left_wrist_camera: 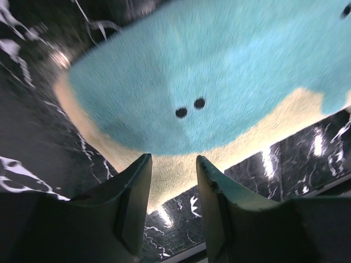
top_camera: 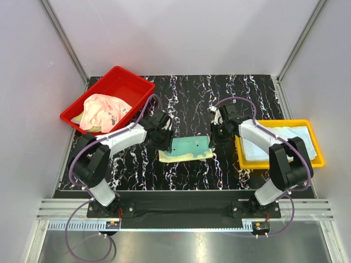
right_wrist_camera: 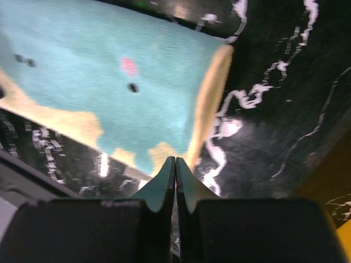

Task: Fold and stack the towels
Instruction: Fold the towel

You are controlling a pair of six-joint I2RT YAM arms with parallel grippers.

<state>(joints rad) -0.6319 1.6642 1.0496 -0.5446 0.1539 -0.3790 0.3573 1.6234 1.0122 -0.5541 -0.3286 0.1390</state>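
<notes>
- Teal towel (top_camera: 189, 148): lies flat at mid desk (top_camera: 247, 93) betw. the two hands; roughly rectangular; fuzzy pile, w/ a pale yellow layer showing along near edge and at the corners.
- Small dark dots and one pink spot are seen on the teal face in the wrist views.
- Left hand (left_wrist_camera: 173, 189): set at towel's left end; fingers held narrowly apart, nothing betw. them; tips hang over the yellow edge.
- Right hand (right_wrist_camera: 175, 175): set at towel's right end; fingers pressed together at the corner; whether cloth is pinched cannot be told.
- Desk: glossy black, marble-like w/ white veins; lamp glare is reflected.
- Red tray (top_camera: 131, 82): plastic, far left, set at an angle; a crumpled pink towel (top_camera: 104, 112) is heaped inside.
- Yellow tray (top_camera: 317, 150): plastic, at right, just beside right arm; a pale blue-white towel (top_camera: 282, 141) is laid flat in it.
- Left arm partly overlaps the red tray's near corner in the top view.
</notes>
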